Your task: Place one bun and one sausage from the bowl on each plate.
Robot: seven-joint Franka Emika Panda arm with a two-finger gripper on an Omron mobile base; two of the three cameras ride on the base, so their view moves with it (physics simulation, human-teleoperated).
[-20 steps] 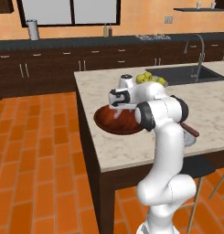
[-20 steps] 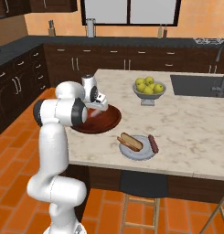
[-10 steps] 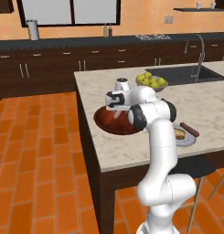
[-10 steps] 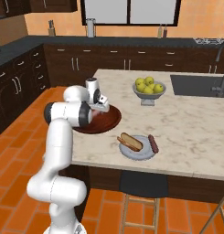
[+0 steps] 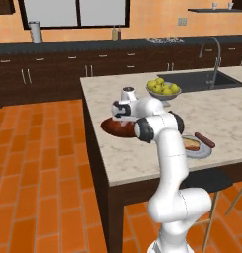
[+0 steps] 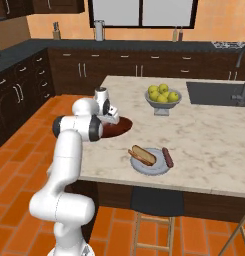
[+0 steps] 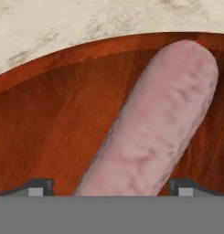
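Orange tile floor (image 5: 38,163), dark cabinets (image 5: 53,74), marble island (image 6: 214,135)

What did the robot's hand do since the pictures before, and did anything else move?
The gripper went down into the bowl and now straddles the sausage there, fingers open, nothing grabbed yet. The grey plate with its bun and the apple bowl stayed put.

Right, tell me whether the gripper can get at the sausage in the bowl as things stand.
Probably yes. The gripper is open, one fingertip on either side of the sausage lying in the bowl, and nothing lies between them.
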